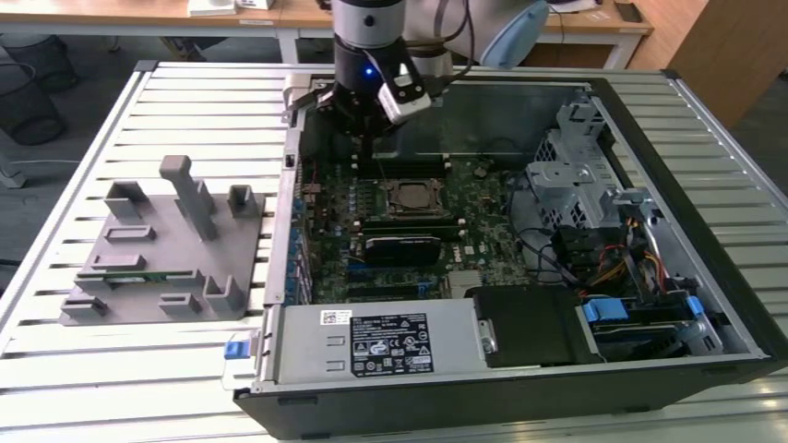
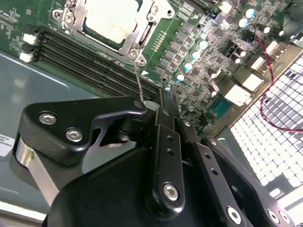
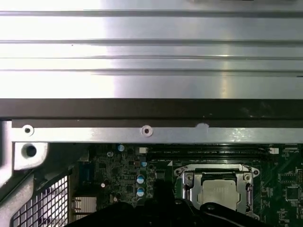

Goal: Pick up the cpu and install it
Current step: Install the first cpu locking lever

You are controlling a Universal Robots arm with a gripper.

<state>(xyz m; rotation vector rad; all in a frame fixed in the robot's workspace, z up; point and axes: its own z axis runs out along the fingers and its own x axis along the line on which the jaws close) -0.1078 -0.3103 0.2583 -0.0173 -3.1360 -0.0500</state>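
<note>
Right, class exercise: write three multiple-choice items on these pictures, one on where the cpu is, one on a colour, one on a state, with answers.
1. Where is the cpu? A on the fixture; B in the socket frame; C on the table slats.
2. The fixture is: A grey; B red; C yellow.
3. The computer case is: A open; B closed; C wrapped.

B: its silver top sits inside the frame.
A: it looks plain grey in the exterior view.
A: the motherboard lies exposed.

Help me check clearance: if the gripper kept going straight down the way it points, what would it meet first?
Probably the thin socket lever right at the gripper, then the memory slots beside the cpu; depth is unclear.
</note>
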